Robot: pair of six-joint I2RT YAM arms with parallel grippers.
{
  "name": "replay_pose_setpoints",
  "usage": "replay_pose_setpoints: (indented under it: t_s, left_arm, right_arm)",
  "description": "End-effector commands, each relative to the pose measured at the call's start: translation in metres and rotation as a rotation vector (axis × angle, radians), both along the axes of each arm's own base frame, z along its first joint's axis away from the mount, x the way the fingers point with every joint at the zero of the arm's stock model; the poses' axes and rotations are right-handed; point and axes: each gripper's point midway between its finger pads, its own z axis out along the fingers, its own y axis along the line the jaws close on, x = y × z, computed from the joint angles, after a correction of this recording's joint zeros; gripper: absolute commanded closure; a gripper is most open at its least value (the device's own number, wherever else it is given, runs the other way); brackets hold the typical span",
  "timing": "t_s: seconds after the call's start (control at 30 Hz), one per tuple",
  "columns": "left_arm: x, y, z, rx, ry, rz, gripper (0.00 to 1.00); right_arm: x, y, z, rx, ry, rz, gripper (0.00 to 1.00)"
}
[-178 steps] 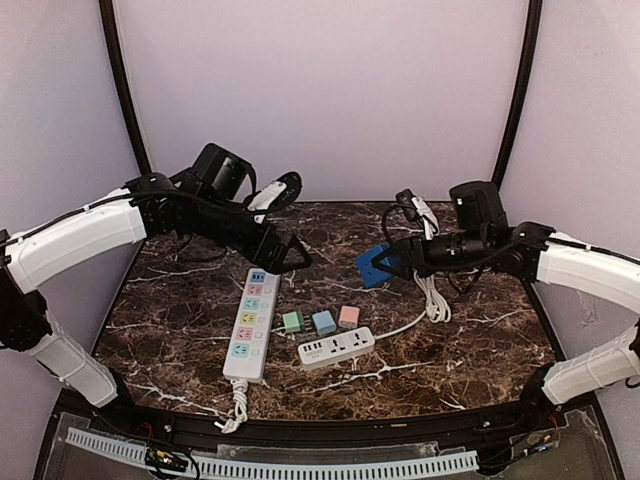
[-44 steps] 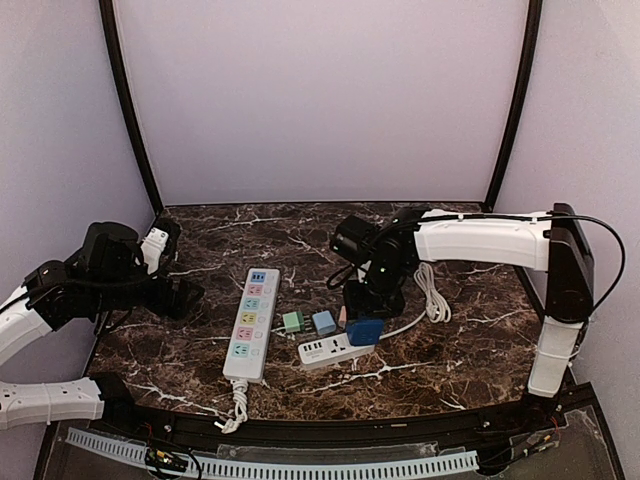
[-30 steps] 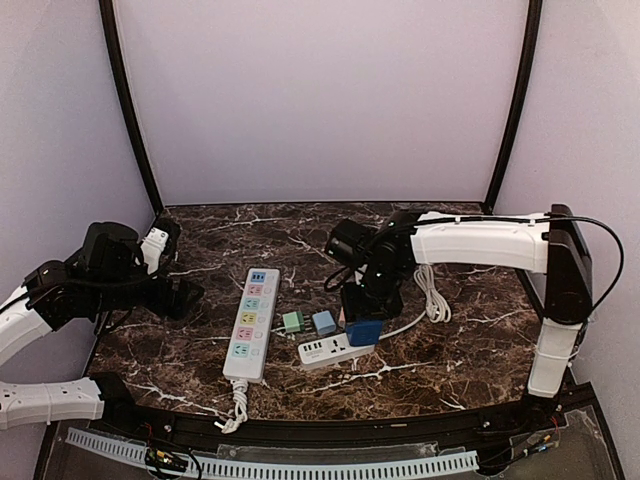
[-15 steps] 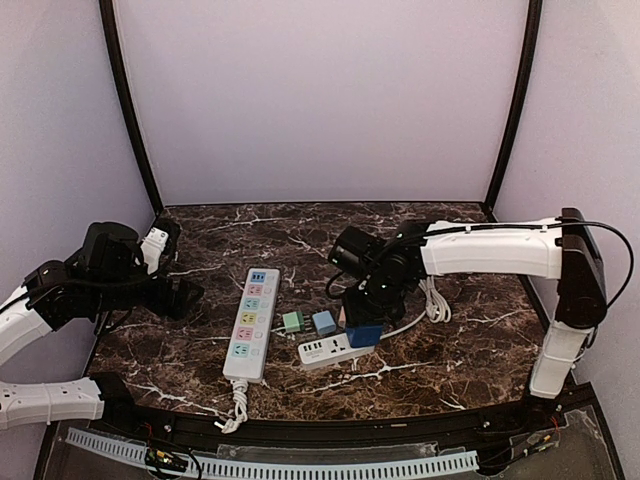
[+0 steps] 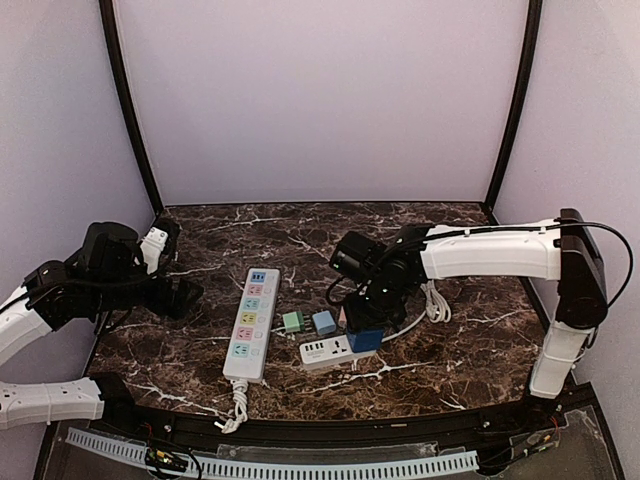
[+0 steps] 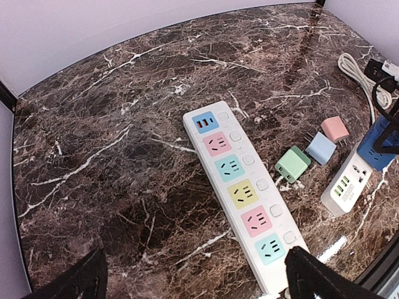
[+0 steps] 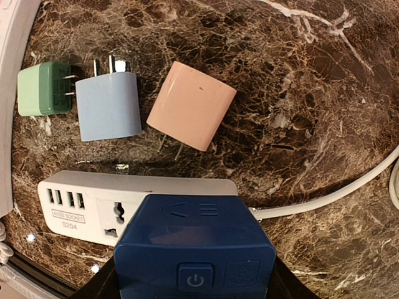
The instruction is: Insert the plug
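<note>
The left pincer [image 5: 186, 297] is raised well above the left side of the dark marble tabletop [image 5: 460, 350], released, with its two fingers [image 6: 87, 281] spread wide and nothing between them. Just ahead of it, a long white power strip [image 5: 251, 322] with coloured sockets is lying flat, its near end reaching between those fingers in the left wrist view. Between the two pincers, a green adapter [image 7: 41, 88], a light-blue adapter [image 7: 109, 106] and a pink adapter [image 7: 191, 104] are lying in a row, prongs showing. The right pincer [image 5: 364, 328] is grasping the dark blue plug [image 7: 194, 248] and holding it directly over the right half of a small white power strip [image 7: 93, 202], covering the right one of the strip's two universal sockets; whether the prongs are seated cannot be told. Beyond the right pincer, a bundled white cable [image 5: 432, 298] is lying on the tabletop.
</note>
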Motion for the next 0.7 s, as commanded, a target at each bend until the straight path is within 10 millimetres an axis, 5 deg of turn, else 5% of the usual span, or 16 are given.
replay_pose_setpoints:
  t_s: [0.0,0.67]
  left_arm:
    - [0.000,0.004,-0.004,0.010,-0.005,0.008,0.00]
    - [0.000,0.003,-0.004,0.007,-0.004,0.004,0.00]
  right_arm:
    - [-0.012,-0.002,-0.010,-0.032,0.041,0.004,1.00]
    - [-0.020,-0.006,-0.024,-0.069,0.035,-0.080,1.00]
